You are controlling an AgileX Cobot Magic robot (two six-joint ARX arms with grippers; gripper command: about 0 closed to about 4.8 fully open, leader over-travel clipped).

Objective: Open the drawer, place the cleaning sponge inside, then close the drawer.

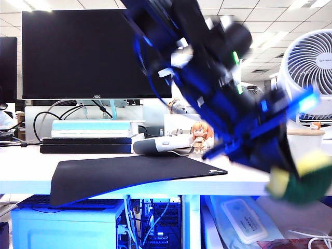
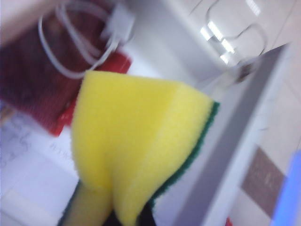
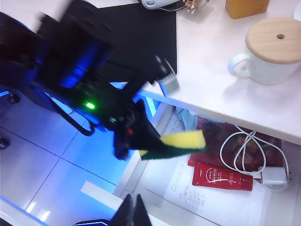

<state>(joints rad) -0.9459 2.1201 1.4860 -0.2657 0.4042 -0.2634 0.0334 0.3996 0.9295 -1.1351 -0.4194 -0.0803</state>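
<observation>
My left gripper (image 3: pixel 137 141) is shut on the cleaning sponge (image 3: pixel 181 141), a yellow foam block with a dark green layer. It hangs just past the desk edge, over the open drawer (image 3: pixel 136 176). In the left wrist view the sponge (image 2: pixel 141 141) fills the frame, pinched at its near end, with the drawer's grey wall (image 2: pixel 225 155) beside it. The exterior view shows the blurred left arm reaching to the lower right with the sponge (image 1: pixel 301 179). My right gripper (image 3: pixel 133 209) is shut and empty, above the drawer's outer edge.
Papers, red packets (image 3: pixel 218 176) and a white charger cable (image 3: pixel 249 150) lie in the drawer. On the desk stand a mug with a wooden lid (image 3: pixel 273 52), a yellow tin (image 3: pixel 245 7), a black mat (image 1: pixel 129 174), a monitor (image 1: pixel 88 52) and a fan (image 1: pixel 311 62).
</observation>
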